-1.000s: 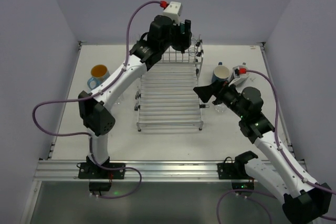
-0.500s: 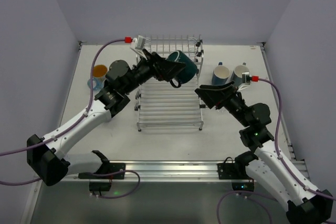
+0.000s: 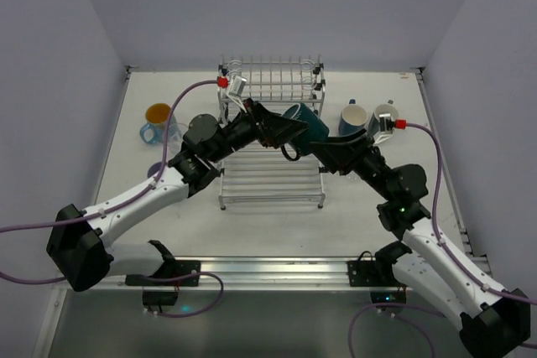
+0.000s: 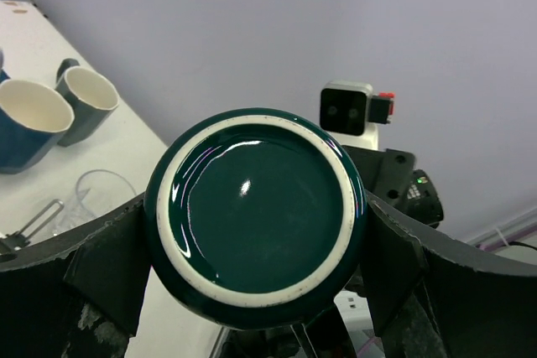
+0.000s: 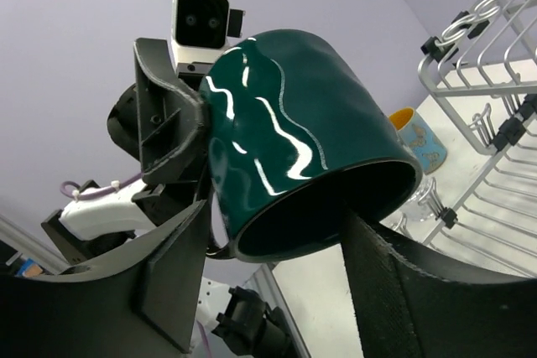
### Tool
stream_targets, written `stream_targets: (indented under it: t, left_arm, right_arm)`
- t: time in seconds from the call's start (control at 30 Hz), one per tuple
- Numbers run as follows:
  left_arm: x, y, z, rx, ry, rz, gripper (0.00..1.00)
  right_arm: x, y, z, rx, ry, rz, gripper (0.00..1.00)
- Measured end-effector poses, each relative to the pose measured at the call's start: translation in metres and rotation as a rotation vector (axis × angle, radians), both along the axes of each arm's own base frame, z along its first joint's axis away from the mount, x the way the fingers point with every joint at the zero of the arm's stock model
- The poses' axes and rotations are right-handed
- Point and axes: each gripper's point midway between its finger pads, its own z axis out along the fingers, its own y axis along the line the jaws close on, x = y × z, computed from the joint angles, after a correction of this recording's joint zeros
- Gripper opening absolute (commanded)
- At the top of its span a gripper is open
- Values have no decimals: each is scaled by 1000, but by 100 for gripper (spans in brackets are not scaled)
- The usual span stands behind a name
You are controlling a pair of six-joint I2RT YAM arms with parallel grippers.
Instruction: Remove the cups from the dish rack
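My left gripper [image 3: 291, 131] is shut on a teal mug [image 3: 307, 126] and holds it on its side in the air above the right side of the silver wire dish rack [image 3: 270, 175]. In the left wrist view the mug's round base [image 4: 256, 215] sits between my fingers [image 4: 107, 274]. My right gripper [image 3: 325, 148] is open at the mug's mouth. In the right wrist view the mug [image 5: 294, 136] has one finger [image 5: 180, 266] outside its wall and the other at its opening. I cannot tell whether they touch it.
A light blue mug with orange inside [image 3: 158, 119] stands left of the rack next to a clear tumbler [image 3: 175, 135]. A dark blue mug [image 3: 353, 117] and a grey-green mug [image 3: 386, 116] stand right of the rack. The rack's raised rear tier [image 3: 273, 73] is at the back.
My left arm has carried the teal mug from the rack's rear tier forward and to the right. My right gripper has moved up and left to the mug's mouth.
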Motion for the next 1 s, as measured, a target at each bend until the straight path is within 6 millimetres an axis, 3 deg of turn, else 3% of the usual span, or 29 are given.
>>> stream_targets:
  t: [0.1,0.33,0.4,0.43,0.47,0.5,0.53,0.57,0.67,0.87,1.0]
  left_arm:
    - [-5,-2,-1,-32,10,-15,30]
    - [-19,-13,-5,-80,39,-48,30]
    - [-21,-14,-5,-91,43,-47,32]
    - [-21,-15,-5,-96,45,-44,34]
    - [-20,-15,-4,-101,49,-40,44]
    - [-20,-15,-4,-105,51,-37,52]
    - [-18,-14,-4,-107,54,-25,62]
    - [-18,-14,-3,-114,58,-28,79]
    - [-23,-16,1,-129,62,-42,100]
    - [-23,-4,-5,0,14,38,100]
    - [-24,26,17,53,-80,152,100]
  right_arm:
    - [-2,2,-2,10,-4,18,56]
    - [-8,10,5,29,-45,82,57]
    - [-10,12,7,37,-55,106,52]
    - [-10,13,8,41,-57,111,46]
    - [-10,14,9,47,-61,116,27]
    - [-12,14,11,53,-69,120,20]
    - [-16,13,16,70,-81,133,11]
    - [-17,12,19,81,-88,134,2]
    - [-25,9,24,98,-126,139,0]
    - [-31,4,17,80,-104,120,0]
    - [-28,1,9,49,-73,88,0]
